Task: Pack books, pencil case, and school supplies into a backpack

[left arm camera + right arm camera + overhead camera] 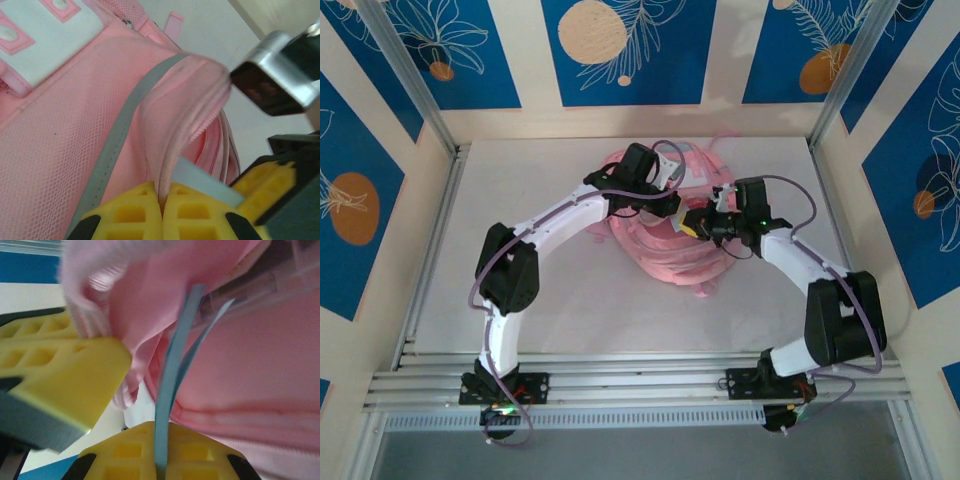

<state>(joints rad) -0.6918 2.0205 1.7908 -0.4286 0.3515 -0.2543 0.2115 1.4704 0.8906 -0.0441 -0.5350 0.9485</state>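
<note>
The pink backpack (660,255) lies in the middle of the table with both grippers meeting over its middle. My left gripper (162,200) is shut on the pink zipper edge of the backpack (65,150), holding that lip up. My right gripper (161,442) is shut on a thin light-blue square (172,365) of the school supplies. Seen edge-on, the square reaches up into the gap under the raised lip of the backpack (260,365). In the left wrist view the light-blue square (205,182) shows beside the lip. The books and the pencil case are out of view.
The white table (540,300) is boxed in by beige and blue walls, with aluminium posts at the back corners and a rail along the near edge. The two arms arch over the backpack from left and right. The backpack's white-and-pink patch (45,35) faces the left wrist camera.
</note>
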